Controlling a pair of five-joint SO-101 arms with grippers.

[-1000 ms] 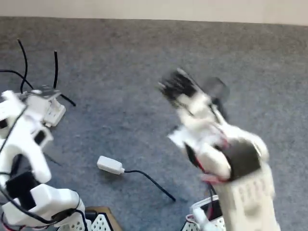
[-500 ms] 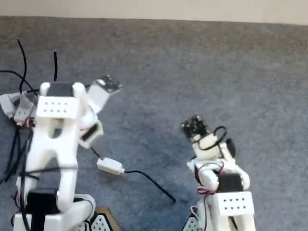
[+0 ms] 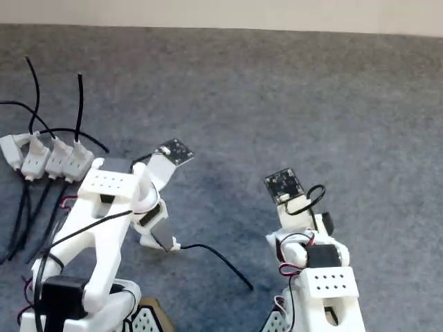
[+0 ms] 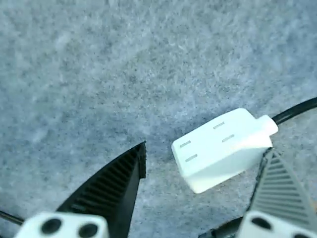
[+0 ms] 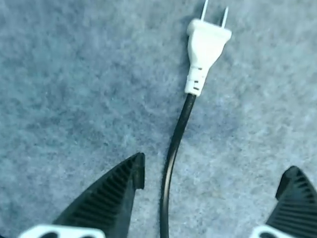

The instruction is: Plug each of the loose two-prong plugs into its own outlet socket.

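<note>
Lying at the far left of the grey table (image 3: pixel 228 90), a row of white connectors (image 3: pixel 48 160) sits side by side with thin black cords trailing from both ends; just beside them the left arm (image 3: pixel 104 207) bends low over the table, and its pincer (image 4: pixel 207 151) stands with jaws spread wide apart around a white outlet socket (image 4: pixel 218 146); the socket lies flat between the two fingers with its slots facing up, close against the paler finger (image 4: pixel 277 191) and clear of the black one (image 4: pixel 116 186), gripped by neither; the socket's black cable (image 3: pixel 214 261) runs off from it across the table toward the right arm's base; the right arm (image 3: pixel 315 266) stands well apart from the left one, and its pincer (image 5: pixel 215 163) is likewise spread wide with nothing held; a white two-prong plug (image 5: pixel 205 44) lies flat beyond its fingertips, prongs pointing away from the pincer, while the plug's black cord (image 5: pixel 176 148) leads back between the two fingers, nearer the one (image 5: pixel 111 196) than the other.
</note>
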